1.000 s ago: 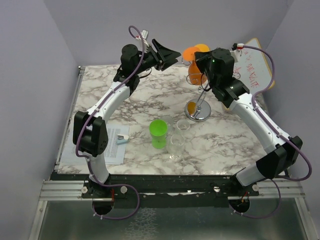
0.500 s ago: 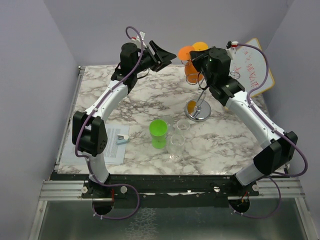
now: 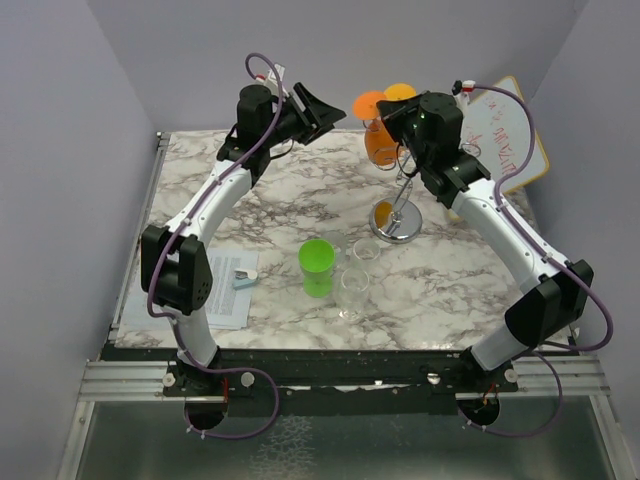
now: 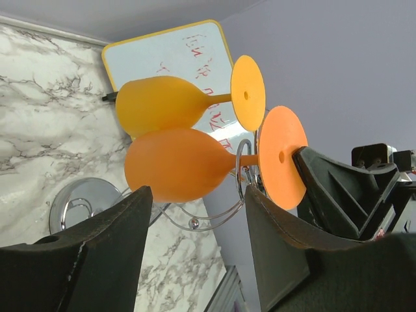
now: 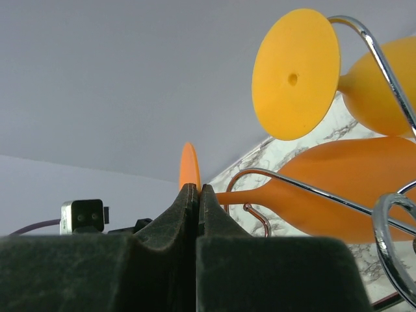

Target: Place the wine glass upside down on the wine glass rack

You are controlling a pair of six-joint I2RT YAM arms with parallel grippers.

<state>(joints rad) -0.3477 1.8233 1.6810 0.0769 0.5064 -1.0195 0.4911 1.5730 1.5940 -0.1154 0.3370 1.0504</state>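
Observation:
An orange wine glass (image 5: 338,188) hangs upside down, its stem in a curled arm of the silver wire rack (image 3: 402,190). My right gripper (image 5: 197,187) is shut on the edge of its round foot (image 5: 189,166); in the top view the right gripper (image 3: 392,118) sits at the rack's top. A second orange glass (image 5: 380,81) hangs beside it. My left gripper (image 4: 197,190) is open and empty, raised to the left of the rack (image 4: 214,211) and facing both glasses; it also shows in the top view (image 3: 333,108).
A tilted whiteboard (image 3: 508,135) leans at the back right behind the rack. A green cup (image 3: 317,266) and three clear glasses (image 3: 354,292) stand mid-table in front of the rack's disc base (image 3: 395,225). A paper sheet (image 3: 228,285) lies at the front left.
My left gripper has lowered and drawn back a little to the left. My right gripper, shut on the glass foot, has shifted slightly to the left at the rack's top.

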